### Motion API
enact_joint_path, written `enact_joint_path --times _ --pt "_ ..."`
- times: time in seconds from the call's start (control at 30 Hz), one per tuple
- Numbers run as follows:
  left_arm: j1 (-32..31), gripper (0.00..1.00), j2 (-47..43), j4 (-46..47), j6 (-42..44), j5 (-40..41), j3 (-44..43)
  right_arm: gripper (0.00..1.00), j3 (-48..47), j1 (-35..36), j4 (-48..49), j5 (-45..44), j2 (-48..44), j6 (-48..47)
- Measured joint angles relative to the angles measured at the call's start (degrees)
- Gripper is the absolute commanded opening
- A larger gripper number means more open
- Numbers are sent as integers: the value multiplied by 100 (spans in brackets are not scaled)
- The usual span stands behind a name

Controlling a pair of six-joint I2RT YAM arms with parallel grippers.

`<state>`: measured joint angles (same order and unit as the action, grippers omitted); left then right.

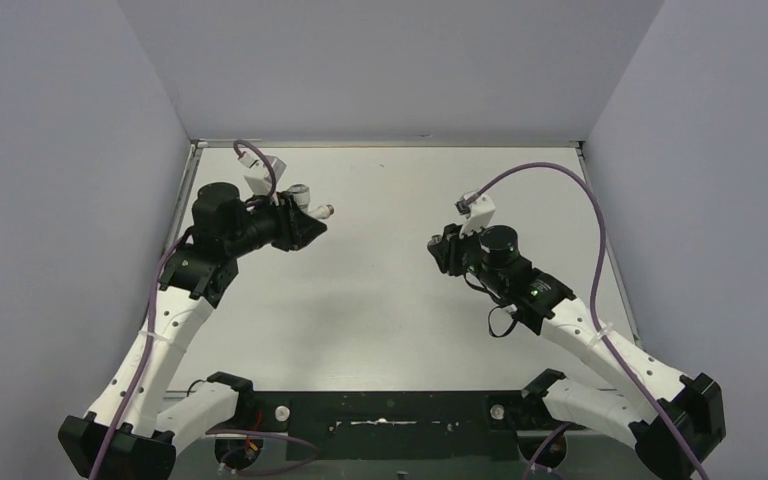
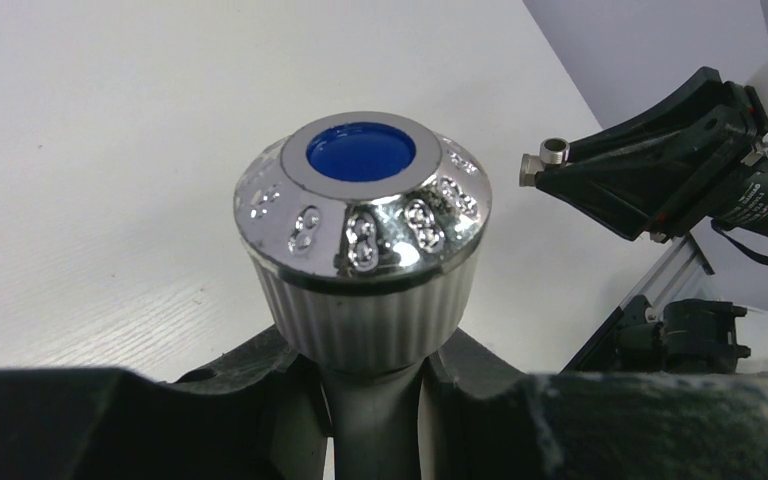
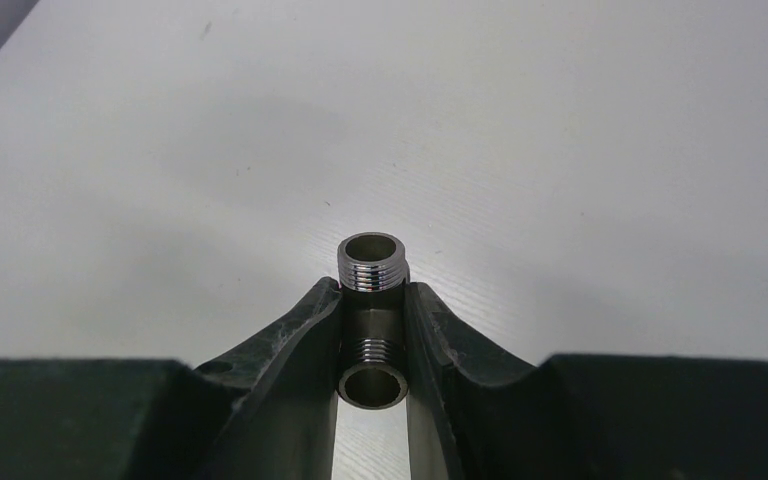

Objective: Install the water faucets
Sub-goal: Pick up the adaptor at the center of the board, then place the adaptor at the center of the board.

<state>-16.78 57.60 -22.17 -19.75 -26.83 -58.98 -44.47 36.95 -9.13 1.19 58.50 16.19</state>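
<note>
A flat, matte, off-white rectangular tabletop (image 1: 390,300) with a faint linear grain is closed in by pale grey-lavender walls (image 1: 390,60) on its far, left and right sides; a thin silver metal rail (image 1: 390,144) runs along its far edge and down both sides. A long black mounting plate (image 1: 390,415) sits across the near edge; the black-and-white base of the left arm (image 1: 228,388) and that of the right arm (image 1: 545,385) stand at its two ends, well apart; the wrist views show a few tiny dark specks on the pale surface, with soft grey shadows across it.
</note>
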Motion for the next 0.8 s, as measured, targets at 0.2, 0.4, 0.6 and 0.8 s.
enact_joint_path --times 0.2,0.4,0.6,0.8 --pt "0 0 -9 7 -111 -205 -352 0 260 -146 527 295 -535 48" --pt "0 0 55 313 -380 -782 -601 0 286 -177 1270 715 -944 55" --pt "0 0 157 881 -723 -1526 -522 0 310 -177 2059 1294 -1180 -13" --pt "0 0 63 669 -461 -1462 -535 0 -455 -177 728 769 -516 -229"
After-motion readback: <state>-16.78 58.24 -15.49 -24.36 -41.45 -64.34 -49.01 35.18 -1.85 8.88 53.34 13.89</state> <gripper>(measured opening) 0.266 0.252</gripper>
